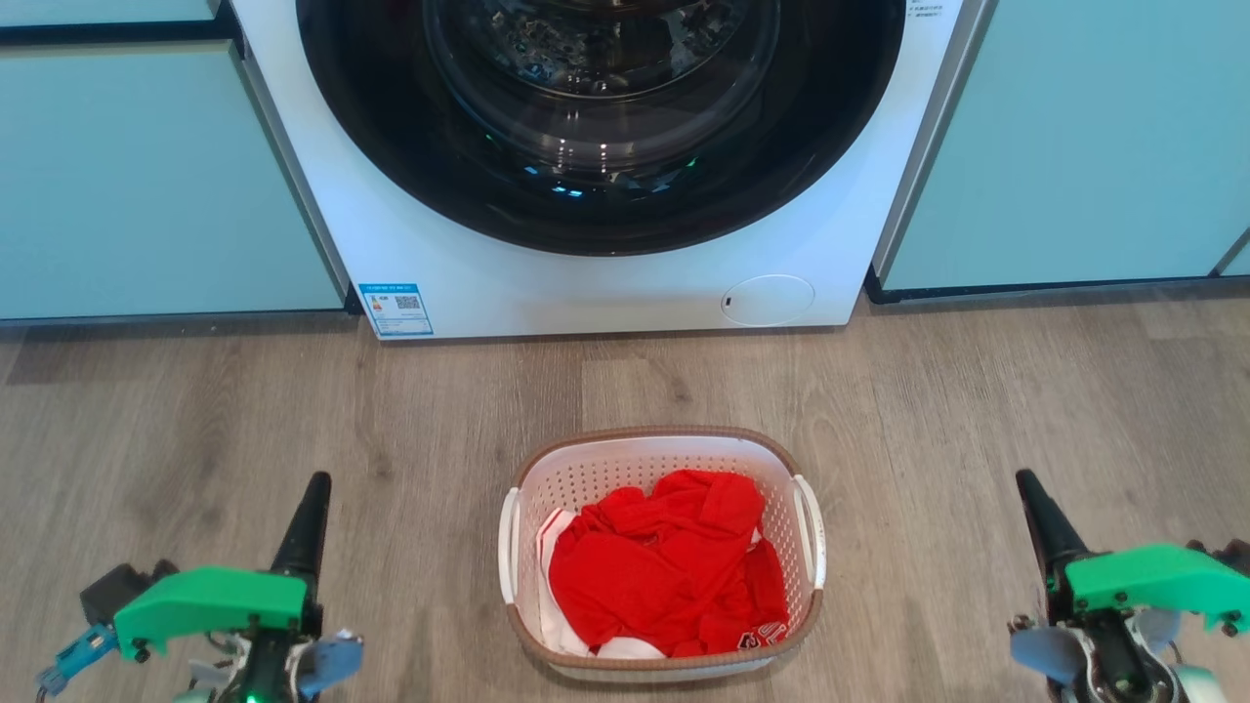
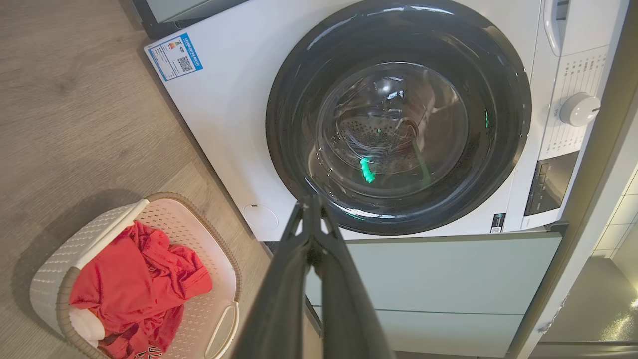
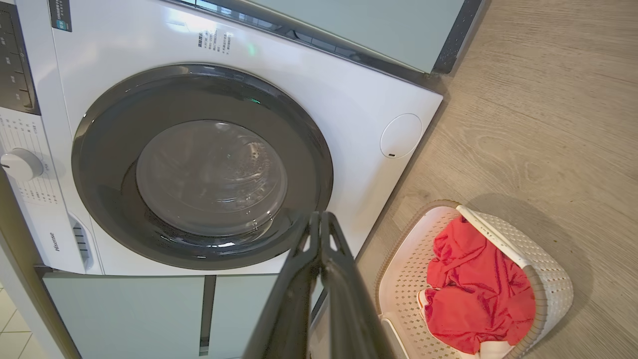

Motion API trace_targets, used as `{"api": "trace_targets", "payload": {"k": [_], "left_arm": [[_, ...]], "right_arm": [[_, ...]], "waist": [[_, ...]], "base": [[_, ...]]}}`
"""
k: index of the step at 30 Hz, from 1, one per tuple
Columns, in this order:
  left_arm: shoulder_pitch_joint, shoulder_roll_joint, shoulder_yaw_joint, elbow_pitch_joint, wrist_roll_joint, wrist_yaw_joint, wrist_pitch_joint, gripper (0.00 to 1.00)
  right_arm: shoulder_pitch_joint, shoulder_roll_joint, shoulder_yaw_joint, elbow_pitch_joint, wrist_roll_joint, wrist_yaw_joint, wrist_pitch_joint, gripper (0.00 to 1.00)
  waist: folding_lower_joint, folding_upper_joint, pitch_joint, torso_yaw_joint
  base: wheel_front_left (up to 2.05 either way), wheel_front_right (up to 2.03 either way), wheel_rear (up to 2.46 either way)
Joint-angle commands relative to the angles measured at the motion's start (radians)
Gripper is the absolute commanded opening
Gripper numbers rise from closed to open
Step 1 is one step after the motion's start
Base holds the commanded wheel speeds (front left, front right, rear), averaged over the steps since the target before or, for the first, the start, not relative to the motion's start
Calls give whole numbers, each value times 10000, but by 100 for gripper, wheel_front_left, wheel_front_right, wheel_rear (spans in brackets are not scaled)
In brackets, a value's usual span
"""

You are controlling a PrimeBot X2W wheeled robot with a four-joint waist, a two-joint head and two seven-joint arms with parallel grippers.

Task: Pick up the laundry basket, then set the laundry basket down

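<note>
A white front-loading washing machine (image 1: 586,288) with a dark round glass door spans the top centre. At bottom centre, on grey wood-plank floor (image 1: 195,420), stands the white perforated plastic laundry basket (image 1: 586,478), brown-rimmed and white-handled, holding crumpled red cloth (image 1: 664,566). The left gripper (image 1: 318,481) at lower left and the right gripper (image 1: 1025,478) at lower right, fingers pressed together, flank it well apart.

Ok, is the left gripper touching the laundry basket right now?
Apart. The head view shows a wide strip of bare wooden floor between the shut left gripper and the laundry basket.
</note>
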Motion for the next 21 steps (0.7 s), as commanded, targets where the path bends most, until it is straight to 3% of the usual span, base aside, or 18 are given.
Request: {"api": "trace_targets", "payload": {"k": [1, 21], "left_arm": [[-659, 154, 416, -284, -239, -106, 90, 0], [-945, 130, 1073, -213, -2313, -470, 689, 0]], "right_arm": [[-605, -72, 92, -288, 247, -3, 93, 0], [-942, -34, -212, -137, 2351, -4, 687, 0]], "waist": [[0, 0, 2, -3], [0, 0, 52, -65]], "base": [[0, 0, 0], [0, 0, 0]]}}
